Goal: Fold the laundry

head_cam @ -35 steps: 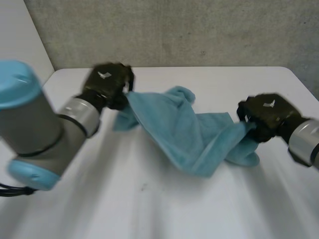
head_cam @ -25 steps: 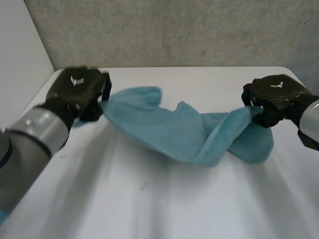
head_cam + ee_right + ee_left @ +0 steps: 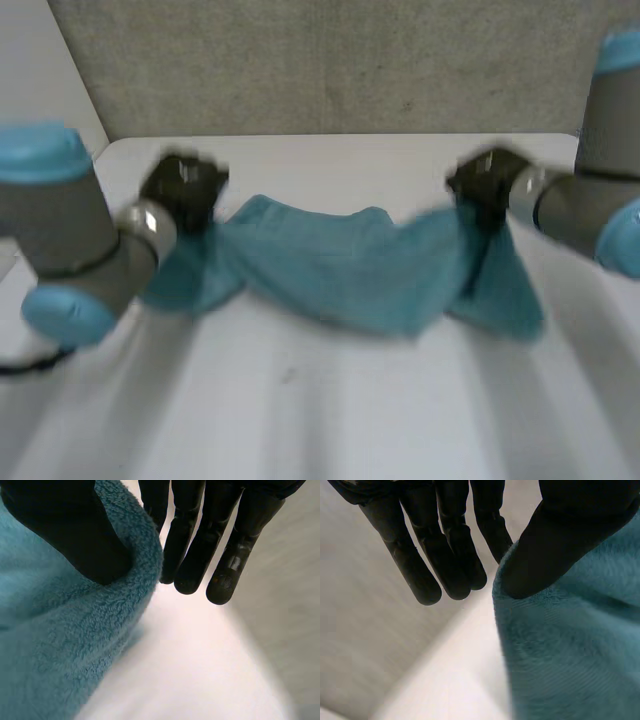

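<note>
Both towel (image 3: pixel 340 275) ends sit pinched between thumbs (image 3: pixel 560 535) and fingers (image 3: pixel 492 527).

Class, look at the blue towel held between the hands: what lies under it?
The white table lies under the towel; the patch beneath its sagging middle is covered from view.

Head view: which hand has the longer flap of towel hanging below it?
The right hand: the towel hangs further down beneath it than the shorter flap under the left hand.
</note>
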Tool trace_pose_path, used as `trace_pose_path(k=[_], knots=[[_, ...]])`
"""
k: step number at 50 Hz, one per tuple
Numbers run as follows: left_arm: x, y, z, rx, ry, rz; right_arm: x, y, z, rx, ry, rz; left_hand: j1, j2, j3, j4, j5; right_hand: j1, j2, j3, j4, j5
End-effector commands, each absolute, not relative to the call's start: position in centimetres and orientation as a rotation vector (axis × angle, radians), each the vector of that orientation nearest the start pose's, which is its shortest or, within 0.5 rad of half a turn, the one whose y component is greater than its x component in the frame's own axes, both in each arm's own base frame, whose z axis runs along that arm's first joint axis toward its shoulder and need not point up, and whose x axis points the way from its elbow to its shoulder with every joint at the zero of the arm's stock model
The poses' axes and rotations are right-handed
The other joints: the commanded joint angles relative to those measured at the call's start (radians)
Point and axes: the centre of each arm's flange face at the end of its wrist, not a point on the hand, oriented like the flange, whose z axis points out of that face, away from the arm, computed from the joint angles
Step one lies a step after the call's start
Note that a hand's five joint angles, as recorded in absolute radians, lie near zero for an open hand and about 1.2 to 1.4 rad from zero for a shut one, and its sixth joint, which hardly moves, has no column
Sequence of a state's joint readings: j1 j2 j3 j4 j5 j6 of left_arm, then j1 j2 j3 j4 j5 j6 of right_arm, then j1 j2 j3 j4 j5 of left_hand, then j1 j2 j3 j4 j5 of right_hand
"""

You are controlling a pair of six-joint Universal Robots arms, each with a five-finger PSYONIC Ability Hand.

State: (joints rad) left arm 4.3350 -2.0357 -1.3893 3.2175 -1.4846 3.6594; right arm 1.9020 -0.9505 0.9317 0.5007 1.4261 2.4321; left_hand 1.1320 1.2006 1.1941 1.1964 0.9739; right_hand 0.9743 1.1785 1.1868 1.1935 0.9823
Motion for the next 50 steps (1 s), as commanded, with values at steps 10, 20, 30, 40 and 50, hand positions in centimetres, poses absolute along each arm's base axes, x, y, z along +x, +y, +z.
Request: trace_pose_path(k=[10,20,30,40,50], knots=[[-28.3,-34.8,39.8,0.675,1.128,-2.737,26.9,-31.7,42.9,-0.74,1.366,-2.862,0.264,0.196,0.202,0.2,0.248,0.422,0.218,0.209,0.203,0.239],[-25.7,-32.1,25.7,0.881,1.674,-2.392,26.4,-28.6,28.6,-1.07,1.963,-2.27,0.264,0.196,0.202,0.2,0.248,0.422,0.218,0.209,0.203,0.239],[-24.4,-27.0,17.7,1.02,1.975,-2.138,24.6,-23.5,17.2,-1.264,2.391,-1.587,0.264,0.196,0.202,0.2,0.248,0.422,0.218,0.209,0.203,0.239],[-23.1,-26.3,17.3,0.994,2.013,-2.086,24.0,-21.0,19.5,-1.27,2.344,-1.483,0.264,0.196,0.202,0.2,0.248,0.104,-0.101,-0.109,-0.116,-0.079],[-22.7,-26.5,17.9,0.969,1.998,-2.097,24.4,-22.4,25.0,-1.262,2.19,-1.594,0.264,0.196,0.202,0.2,0.248,-0.769,-0.973,-0.981,-0.988,-0.951]])
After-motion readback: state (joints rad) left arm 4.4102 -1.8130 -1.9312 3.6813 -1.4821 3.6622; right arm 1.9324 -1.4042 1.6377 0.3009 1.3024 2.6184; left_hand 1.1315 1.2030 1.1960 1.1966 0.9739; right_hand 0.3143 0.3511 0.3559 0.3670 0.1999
